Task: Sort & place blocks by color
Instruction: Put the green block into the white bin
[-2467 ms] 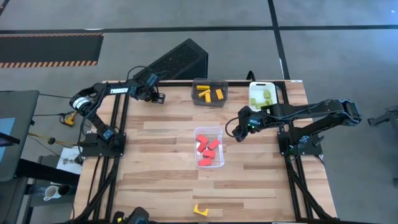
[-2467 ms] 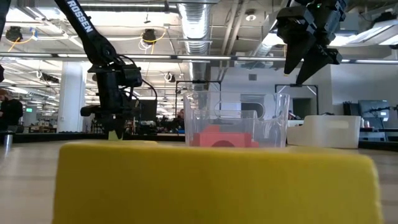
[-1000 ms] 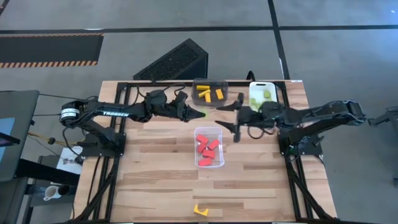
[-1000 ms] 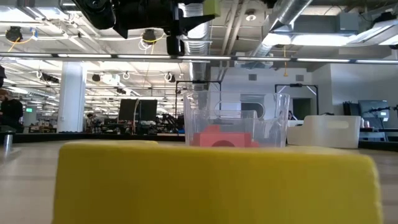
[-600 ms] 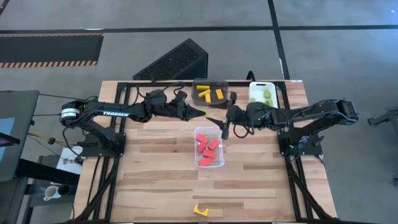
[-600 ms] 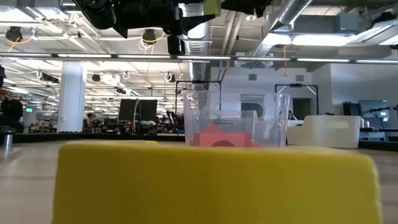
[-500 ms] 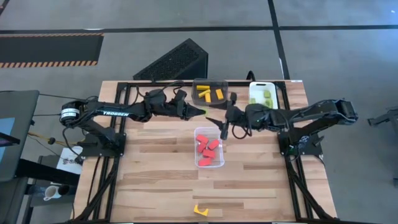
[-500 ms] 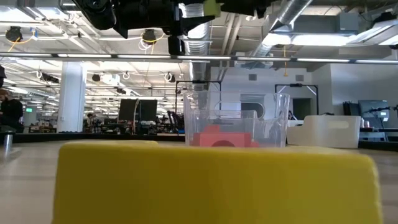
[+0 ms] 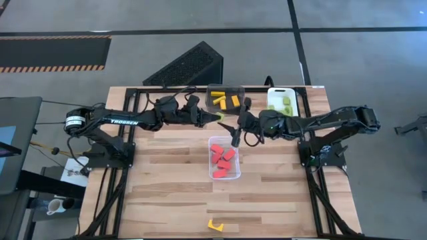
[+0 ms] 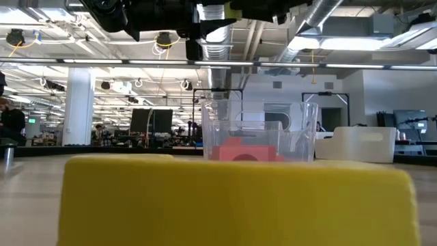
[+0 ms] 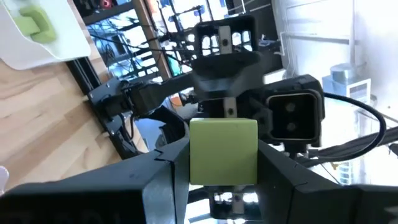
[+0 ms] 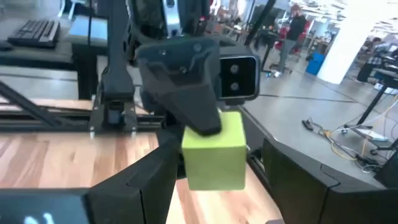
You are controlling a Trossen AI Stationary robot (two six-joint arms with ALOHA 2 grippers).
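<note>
Left gripper (image 9: 215,119) clamping green cube (image 11: 223,151), right gripper (image 9: 231,130) spread around it

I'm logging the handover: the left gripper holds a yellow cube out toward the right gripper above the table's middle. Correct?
Not quite. The cube is light green, not yellow, as both wrist views show. The left gripper does hold it out toward the right gripper, whose fingers are open.

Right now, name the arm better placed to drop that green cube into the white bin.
Right. The left gripper holds the green cube; the open right gripper faces it, nearer the white bin.
</note>
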